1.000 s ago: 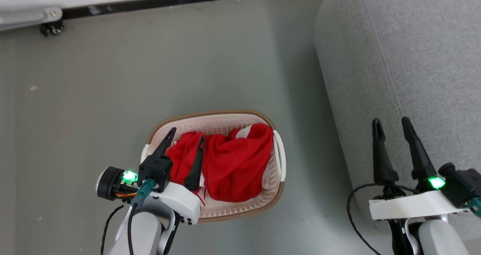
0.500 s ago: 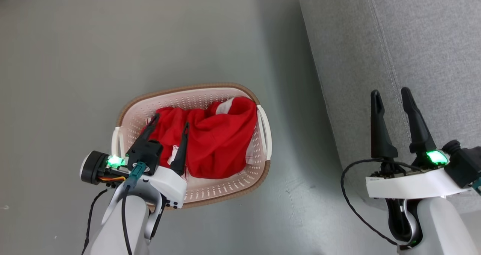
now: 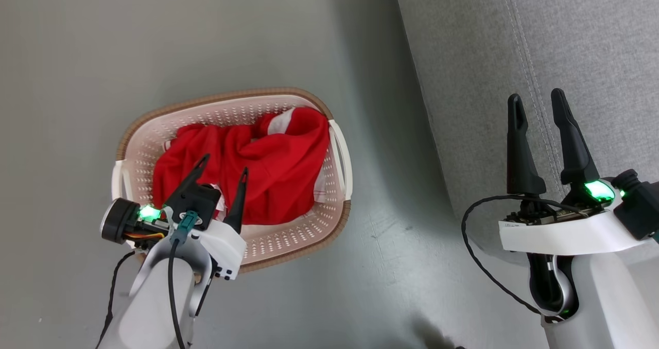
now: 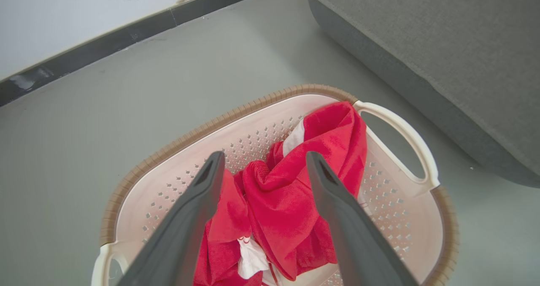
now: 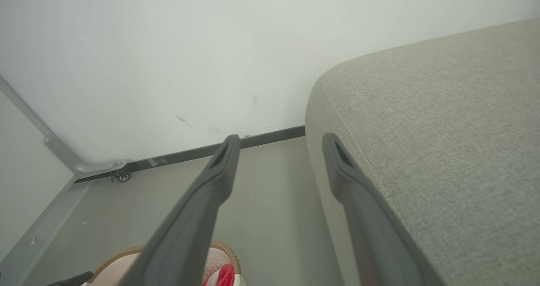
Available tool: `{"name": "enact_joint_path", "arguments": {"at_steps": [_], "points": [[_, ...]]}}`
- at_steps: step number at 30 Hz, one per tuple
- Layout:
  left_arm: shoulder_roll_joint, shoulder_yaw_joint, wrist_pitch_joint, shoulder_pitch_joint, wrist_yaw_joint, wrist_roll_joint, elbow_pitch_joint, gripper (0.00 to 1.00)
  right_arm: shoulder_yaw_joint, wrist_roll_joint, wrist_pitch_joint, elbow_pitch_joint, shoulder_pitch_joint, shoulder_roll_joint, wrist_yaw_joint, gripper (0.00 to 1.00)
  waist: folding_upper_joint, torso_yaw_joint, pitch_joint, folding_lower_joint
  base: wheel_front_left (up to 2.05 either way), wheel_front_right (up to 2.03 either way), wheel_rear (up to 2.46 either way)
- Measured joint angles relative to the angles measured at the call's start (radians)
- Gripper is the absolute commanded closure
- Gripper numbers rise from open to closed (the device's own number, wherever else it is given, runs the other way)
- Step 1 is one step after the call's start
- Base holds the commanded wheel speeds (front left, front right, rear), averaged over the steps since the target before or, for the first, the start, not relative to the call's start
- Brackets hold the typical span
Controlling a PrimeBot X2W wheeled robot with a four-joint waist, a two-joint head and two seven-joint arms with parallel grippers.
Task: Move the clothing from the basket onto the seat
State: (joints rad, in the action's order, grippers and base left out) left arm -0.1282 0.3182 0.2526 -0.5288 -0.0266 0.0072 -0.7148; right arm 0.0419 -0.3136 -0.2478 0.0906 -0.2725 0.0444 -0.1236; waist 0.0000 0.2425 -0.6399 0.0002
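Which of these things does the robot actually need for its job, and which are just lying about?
For the job:
red clothing
basket holding it
grey seat
left gripper, open, pointed at the clothing

Just around:
floor
white wall
black skirting
small caster wheel by the wall

each arm is a pale grey forearm (image 3: 159, 302) ending in a white wrist housing (image 3: 561, 233). the left gripper (image 3: 225, 162) and the right gripper (image 3: 535, 94) each carry two long, tapering, matte dark fingers (image 3: 520, 153). a green light (image 3: 597, 189) glows at each wrist. the left wrist bears a round black cylinder (image 3: 114, 227), a teal plug (image 3: 186, 225) and orange wires (image 3: 149, 234). thin black cables (image 3: 473, 266) loop from both wrists.
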Motion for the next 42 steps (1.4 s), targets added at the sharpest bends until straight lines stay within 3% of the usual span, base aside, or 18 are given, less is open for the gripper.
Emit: {"name": "enact_joint_path", "arguments": {"at_steps": [16, 36, 42], "points": [[-0.048, 0.005, -0.028, -0.099, -0.002, 0.028, -0.136, 0.0, 0.002, -0.019, 0.0, -0.02, -0.02, 0.0, 0.0, 0.0, 0.0, 0.051, -0.082, 0.0, 0.0, 0.0, 0.0], [-0.06, -0.026, -0.103, -0.195, -0.108, 0.04, -0.262, 0.0, 0.02, -0.031, 0.0, -0.029, -0.062, -0.001, 0.0, 0.0, 0.0, 0.073, -0.163, -0.0001, 0.0, 0.0, 0.0], [-0.053, -0.027, -0.104, -0.201, -0.114, 0.04, -0.286, 0.0, 0.022, -0.031, 0.0, -0.027, -0.081, -0.001, 0.0, 0.0, 0.0, 0.071, -0.168, -0.0001, 0.0, 0.0, 0.0]]}}
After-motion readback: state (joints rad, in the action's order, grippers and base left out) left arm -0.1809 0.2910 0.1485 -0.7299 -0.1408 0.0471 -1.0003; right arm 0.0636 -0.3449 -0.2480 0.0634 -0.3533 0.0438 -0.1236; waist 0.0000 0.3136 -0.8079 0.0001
